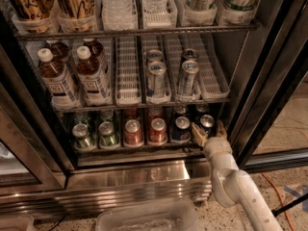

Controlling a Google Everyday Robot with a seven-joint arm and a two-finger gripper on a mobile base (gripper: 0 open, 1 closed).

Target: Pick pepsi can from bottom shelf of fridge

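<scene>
- We see the fridge [257, 81] open, with wire racks inside and a ribbed steel base [139, 184] below.
- The arm [238, 189] is white and comes up from the lower right, across the front of the base.
- The bottom shelf [139, 148] is the lowest rack, with short cans in lanes running front to back.
- The rack above it holds bottles [55, 78] on the left and tall silver cans [156, 76] in the middle.
- A clear tub [144, 218] sits on the floor in front of the base.
- The gripper [207, 127] is at the right end of the bottom shelf, at can height.
- The jaws are apart, one finger on each side of the pepsi can [207, 121]. We can't tell if there is contact.
- The pepsi can is upright at the front of the rightmost lane, silver top showing.
- Front row from the left: two green cans [83, 136], two red cans [133, 131], a dark can [182, 128], then the pepsi can.
</scene>
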